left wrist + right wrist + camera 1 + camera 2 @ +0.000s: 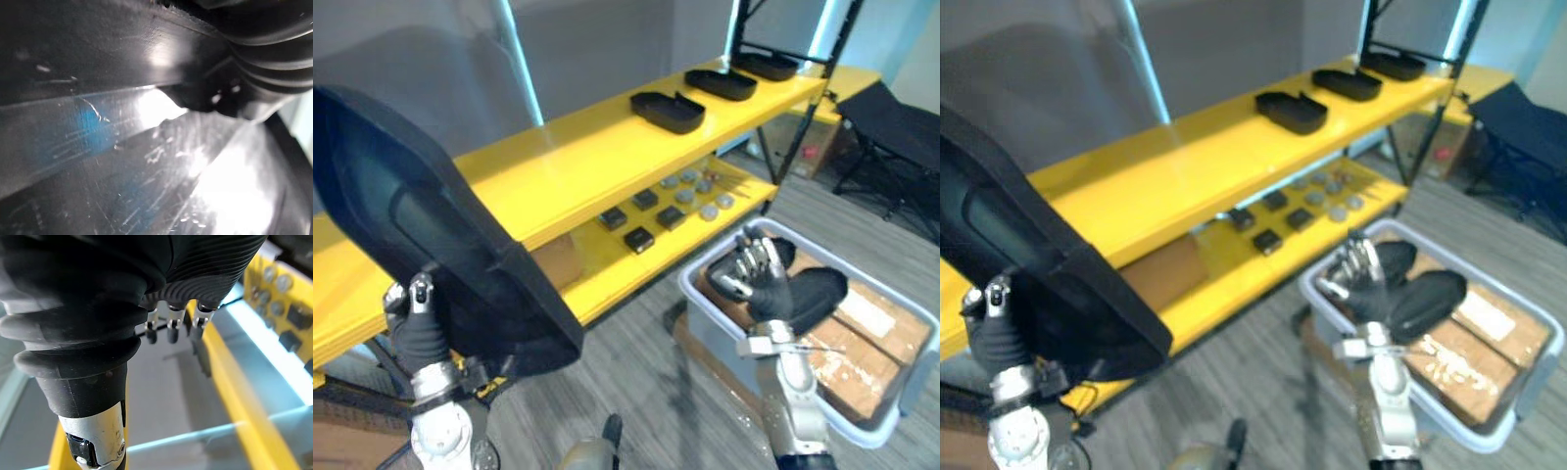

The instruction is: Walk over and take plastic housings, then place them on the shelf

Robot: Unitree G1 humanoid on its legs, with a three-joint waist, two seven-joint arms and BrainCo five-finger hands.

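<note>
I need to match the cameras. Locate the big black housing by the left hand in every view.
Left eye view: big black housing at left, above the left hand.
Right eye view: far left.
Left wrist view: its glossy scratched surface, very close.
Right wrist view: look to the yellow shelf.
Shared landmark: the yellow shelf.

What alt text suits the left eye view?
The left hand holds a big black housing up before a yellow shelf bearing three housings. The right hand hangs over a grey bin of cardboard boxes.
</note>
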